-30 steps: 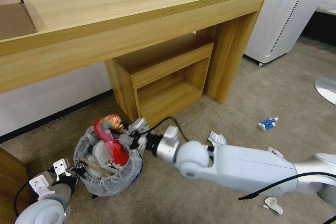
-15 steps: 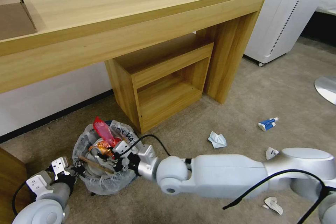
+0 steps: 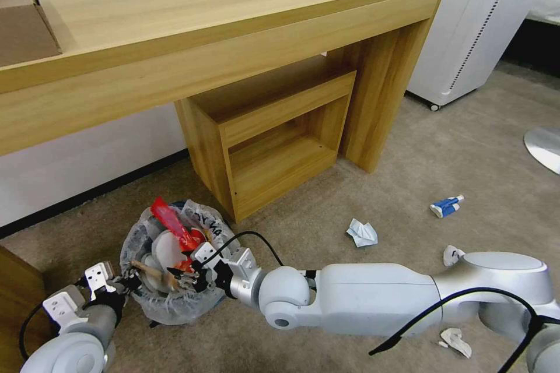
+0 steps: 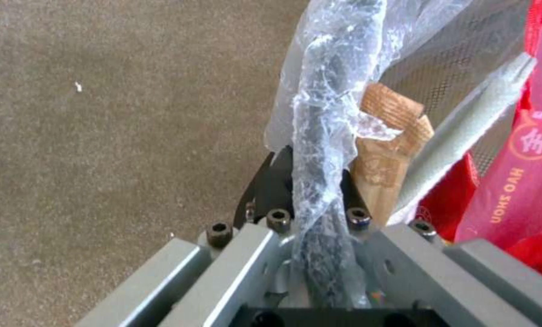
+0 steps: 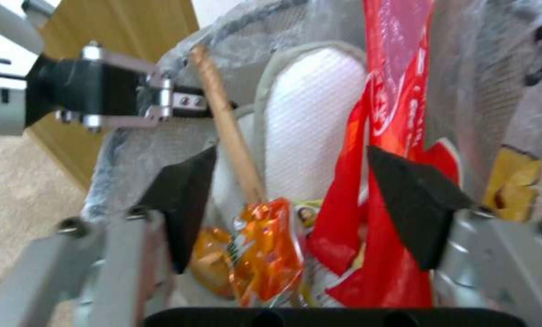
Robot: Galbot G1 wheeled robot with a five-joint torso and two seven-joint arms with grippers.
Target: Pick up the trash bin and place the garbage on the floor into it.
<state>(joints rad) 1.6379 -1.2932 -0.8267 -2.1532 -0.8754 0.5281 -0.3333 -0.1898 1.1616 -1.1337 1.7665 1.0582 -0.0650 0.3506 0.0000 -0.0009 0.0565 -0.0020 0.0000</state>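
The small round blue bag-lined trash bin (image 3: 169,297) on the tan carpet floor (image 3: 373,186) was clamped at its rim by the left gripper (image 3: 125,287); the right gripper (image 3: 185,273) was held spread-fingered inside, above an orange wrapper (image 5: 265,245).

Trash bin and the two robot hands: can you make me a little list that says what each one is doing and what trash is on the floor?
trash bin: on the carpet beside the wooden desk, lined with a plastic bag, holding red wrappers, a wooden stick and an orange wrapper
left gripper: shut on the bin's bagged rim
right gripper: open, inside the bin's mouth, above the orange wrapper
trash on the floor: crumpled white paper, blue and white packet, white scraps
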